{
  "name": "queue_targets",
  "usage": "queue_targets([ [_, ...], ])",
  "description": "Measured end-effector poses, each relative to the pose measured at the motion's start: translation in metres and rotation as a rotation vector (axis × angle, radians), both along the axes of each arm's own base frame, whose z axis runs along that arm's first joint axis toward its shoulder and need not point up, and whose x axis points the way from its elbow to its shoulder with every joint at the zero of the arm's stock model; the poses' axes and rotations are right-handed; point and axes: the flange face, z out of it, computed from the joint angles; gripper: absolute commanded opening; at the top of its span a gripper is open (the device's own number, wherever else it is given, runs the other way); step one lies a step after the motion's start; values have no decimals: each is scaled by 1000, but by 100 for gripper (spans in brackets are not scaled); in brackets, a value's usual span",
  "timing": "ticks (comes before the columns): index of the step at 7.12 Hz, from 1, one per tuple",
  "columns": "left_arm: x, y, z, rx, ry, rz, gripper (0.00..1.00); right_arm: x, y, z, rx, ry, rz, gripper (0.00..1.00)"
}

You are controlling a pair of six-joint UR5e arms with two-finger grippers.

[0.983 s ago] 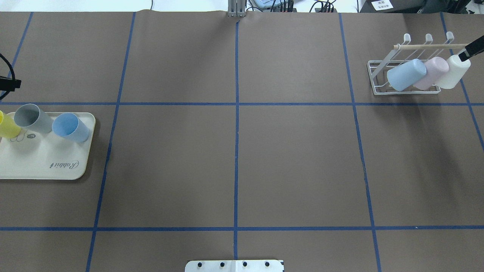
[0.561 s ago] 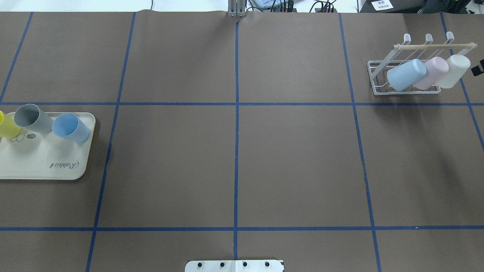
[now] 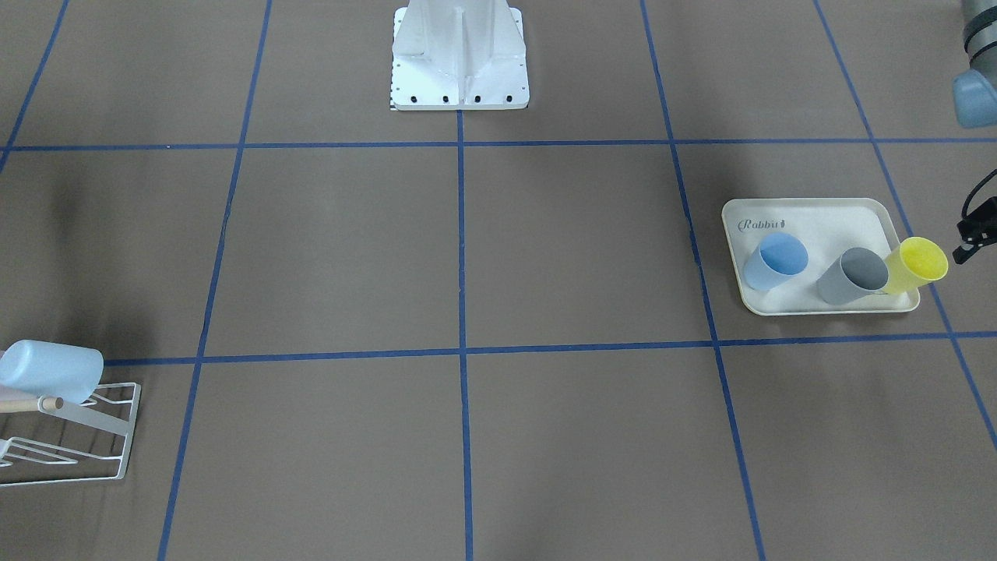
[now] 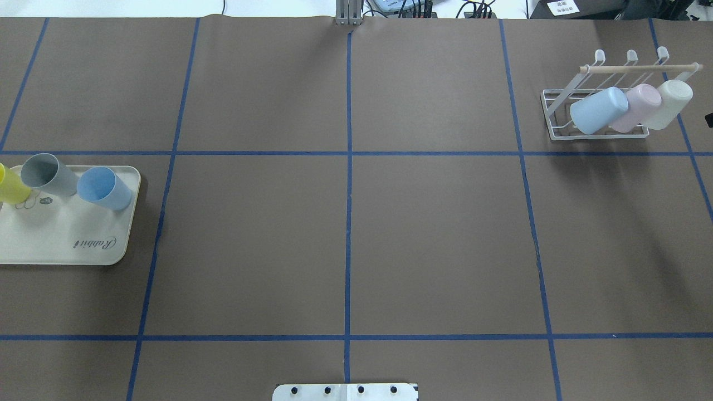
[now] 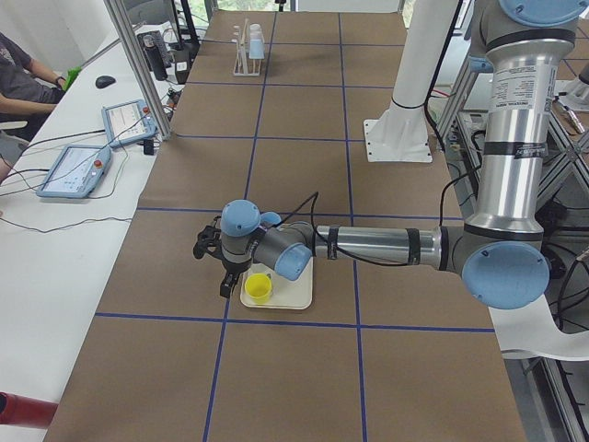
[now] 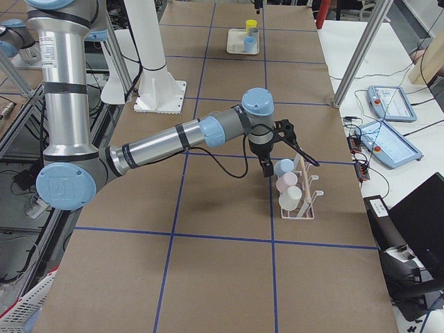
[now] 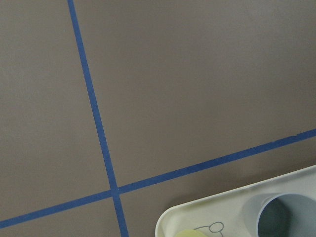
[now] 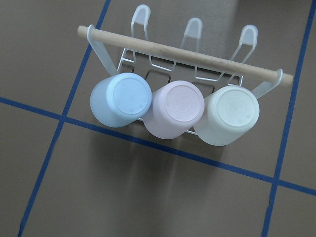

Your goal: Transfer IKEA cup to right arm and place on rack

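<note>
IKEA cups sit bottom-up in a row on the rack [image 8: 103, 52], each tilted and clear of the wooden rod [image 8: 182, 52]. Seen from the right gripper's own camera, which looks down on them, the pale blue cup [image 8: 121, 98] is to the left, the pink cup [image 8: 177, 108] is in the middle and the cream cup [image 8: 231, 116] is to the right, with neighbours touching. The right gripper [image 6: 263, 161], at the end of the outstretched right arm [image 6: 166, 142], hangs above and beside the rack and touches none of the cups. It shows clearly only in the side view, so I cannot tell whether its jaws are apart or together. At the other end of the table, the left gripper [image 5: 224, 281] hovers just beside the cream tray [image 4: 67, 245], off the end where the yellow cup [image 3: 915, 263] stands. Beyond that, going away from the gripper, come the grey cup [image 3: 855, 274] and then the blue cup [image 3: 773, 261], all three upright with mouths open. The left gripper holds nothing that can be seen. Only a black edge of it enters the front view, but its jaws are apart.
</note>
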Motion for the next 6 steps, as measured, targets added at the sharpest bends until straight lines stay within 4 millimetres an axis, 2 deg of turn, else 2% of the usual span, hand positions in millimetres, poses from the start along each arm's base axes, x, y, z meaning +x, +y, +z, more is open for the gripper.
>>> queue_targets([
  [1,1,1,14,-30,2,4,76,0,0,0,1,-3,-1,99],
  [3,2,4,36,-79,7,10,73,0,0,-1,1,-5,-2,99],
  [6,7,9,52,-131,43,28,72,0,0,1,0,-5,-2,99],
])
